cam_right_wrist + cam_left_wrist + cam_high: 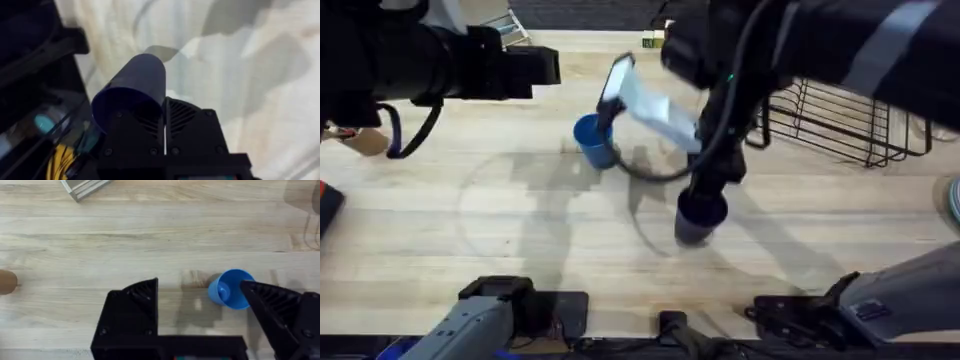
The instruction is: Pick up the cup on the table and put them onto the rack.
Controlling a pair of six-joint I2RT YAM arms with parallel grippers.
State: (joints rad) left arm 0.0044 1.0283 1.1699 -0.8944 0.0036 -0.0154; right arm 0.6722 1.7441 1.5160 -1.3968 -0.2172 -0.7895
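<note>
A light blue cup [591,139] stands upright on the wooden table, left of centre; the left wrist view shows this light blue cup [229,288] far below, just beyond one finger. High above the table's back left, my left gripper [548,65] [197,284] is open and holds nothing. A dark blue cup [699,217] [135,85] hangs near the table's middle, with my right gripper [706,190] [165,107] shut on its rim. The black wire rack [840,120] sits at the back right, well beyond the held cup.
A grey tray organiser [510,25] [82,187] stands at the back left. At the left edge lie a brown object [360,140] [7,282] and a dark red-edged item [325,205]. A plate rim [952,200] shows at the right edge.
</note>
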